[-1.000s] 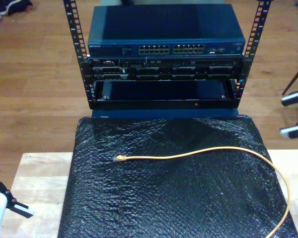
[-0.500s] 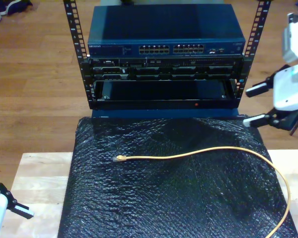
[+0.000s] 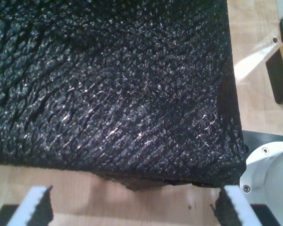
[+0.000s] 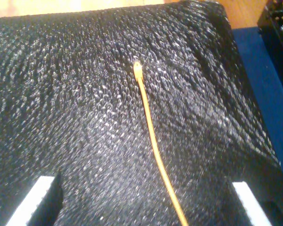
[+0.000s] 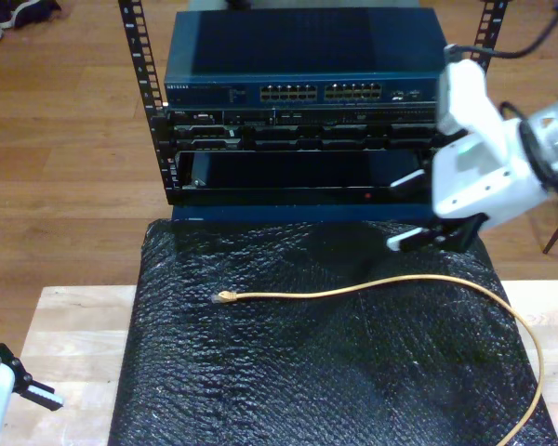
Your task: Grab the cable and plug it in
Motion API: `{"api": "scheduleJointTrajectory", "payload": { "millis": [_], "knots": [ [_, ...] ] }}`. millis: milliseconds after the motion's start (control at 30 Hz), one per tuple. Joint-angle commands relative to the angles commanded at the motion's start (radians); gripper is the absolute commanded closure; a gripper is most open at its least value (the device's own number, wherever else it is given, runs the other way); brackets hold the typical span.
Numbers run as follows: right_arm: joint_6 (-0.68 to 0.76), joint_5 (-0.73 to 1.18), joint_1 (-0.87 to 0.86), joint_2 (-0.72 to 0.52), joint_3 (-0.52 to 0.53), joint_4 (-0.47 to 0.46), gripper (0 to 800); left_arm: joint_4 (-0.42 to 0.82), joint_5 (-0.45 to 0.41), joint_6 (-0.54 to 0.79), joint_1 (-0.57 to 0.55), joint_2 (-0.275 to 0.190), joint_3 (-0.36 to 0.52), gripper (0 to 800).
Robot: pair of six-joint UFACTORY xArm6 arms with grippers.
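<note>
A: What do you see nearest, and which camera gives more?

B: In the first wrist view my first tool [image 3: 132,207] hangs over the light wooden table [image 3: 108,197], just at the edge of the black crinkled plastic mat [image 3: 108,84]. Its two ridged pads stand wide apart and there is nothing between them. The exterior view shows this tool [image 5: 33,386] at its lower left corner, beside the mat [image 5: 307,372].

A: And the cable?

B: The thin yellow-orange network cable [image 5: 372,288] lies on the mat. In the exterior view it runs from its small pale plug [image 5: 223,296] on the mat's left part toward that view's right, then curves down along the mat's right edge. The second wrist view shows the cable [image 4: 153,141] close, as a straight line pointing away to the plug [image 4: 137,67]; the long curve is seen in the exterior view.

A: The other tool?

B: My second tool [image 5: 414,212] is above the far right part of the mat, spread open, holding nothing, not touching the cable. Behind stands the black rack with the blue network switch [image 5: 307,65].
</note>
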Motion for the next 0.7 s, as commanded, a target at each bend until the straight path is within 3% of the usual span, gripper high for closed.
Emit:
{"api": "scheduleJointTrajectory", "payload": {
  "millis": [700],
  "knots": [
    [0.002, -0.207, 0.301, 0.290, -0.109, -0.006, 10, 0.002, -0.003, -0.011, -0.002, 0.025, 0.000, 0]
  ]
}}
